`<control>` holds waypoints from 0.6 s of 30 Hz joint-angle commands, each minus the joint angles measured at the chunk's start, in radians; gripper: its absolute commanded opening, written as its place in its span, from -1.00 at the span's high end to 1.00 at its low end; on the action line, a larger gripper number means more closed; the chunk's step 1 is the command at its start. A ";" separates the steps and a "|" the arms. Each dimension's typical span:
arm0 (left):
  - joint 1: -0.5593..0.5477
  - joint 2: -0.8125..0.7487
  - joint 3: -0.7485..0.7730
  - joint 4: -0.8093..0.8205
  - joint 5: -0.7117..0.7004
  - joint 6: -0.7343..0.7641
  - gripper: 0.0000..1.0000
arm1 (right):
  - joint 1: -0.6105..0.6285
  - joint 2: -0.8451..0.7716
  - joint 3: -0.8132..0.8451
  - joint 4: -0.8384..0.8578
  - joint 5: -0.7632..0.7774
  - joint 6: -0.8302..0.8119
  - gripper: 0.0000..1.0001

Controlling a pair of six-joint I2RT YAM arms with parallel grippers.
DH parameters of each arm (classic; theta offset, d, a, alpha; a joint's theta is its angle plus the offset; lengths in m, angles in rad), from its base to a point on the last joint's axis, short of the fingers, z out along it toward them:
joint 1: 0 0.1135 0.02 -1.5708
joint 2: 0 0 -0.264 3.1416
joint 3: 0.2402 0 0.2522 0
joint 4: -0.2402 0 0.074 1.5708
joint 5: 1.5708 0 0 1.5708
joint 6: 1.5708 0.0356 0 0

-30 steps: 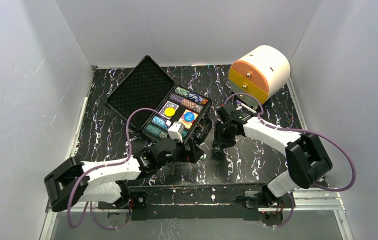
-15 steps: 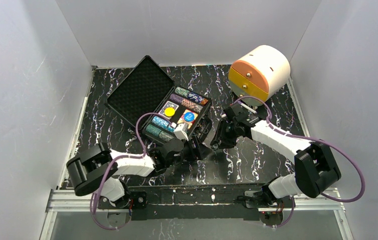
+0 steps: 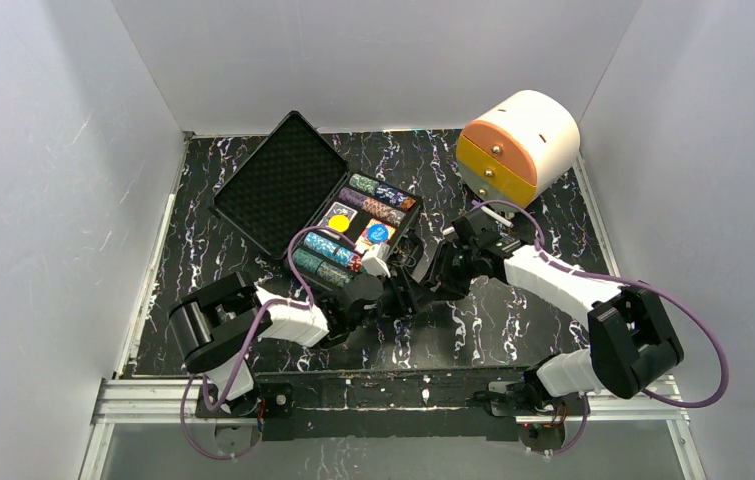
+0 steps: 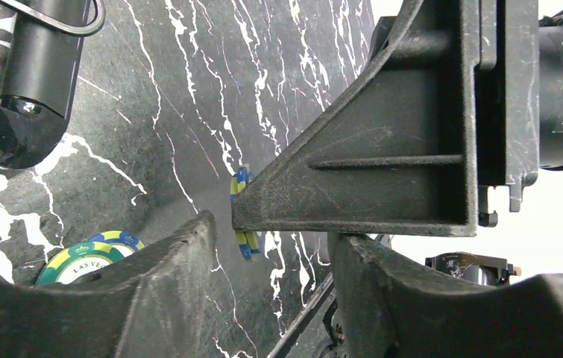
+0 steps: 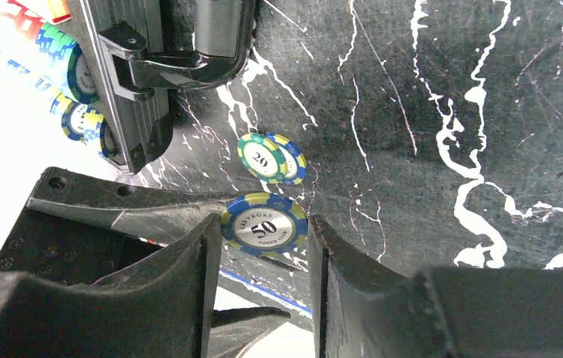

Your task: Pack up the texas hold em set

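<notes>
Blue-and-yellow 50 chips [image 5: 264,224], 2 pieces: clamped rim to rim in the right gripper [image 5: 263,233], just in front of the open black case [image 3: 278,180]; left gripper [image 4: 269,231] part-open, jaws either side of them.

Left end effector [image 3: 408,290] and right end effector [image 3: 431,275], chips [image 5: 263,225] clamped, crowd the strip beside the case [image 3: 283,180]; bare desk [image 3: 493,322] lies open to their right.

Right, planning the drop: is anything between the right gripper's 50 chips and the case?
Yes: the left gripper is in the way. Its finger lies right beside the 50 chips, on the side facing the case. Nothing else visible does.
</notes>
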 commanded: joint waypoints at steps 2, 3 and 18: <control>0.004 0.003 0.027 0.041 -0.116 0.001 0.11 | 0.004 -0.029 -0.008 0.015 -0.061 0.013 0.42; 0.004 0.008 0.024 0.041 -0.121 -0.007 0.22 | 0.004 -0.029 -0.009 0.015 -0.062 0.015 0.42; 0.004 -0.075 -0.014 -0.057 -0.137 0.113 1.00 | -0.003 -0.093 0.010 0.017 0.043 -0.021 -0.45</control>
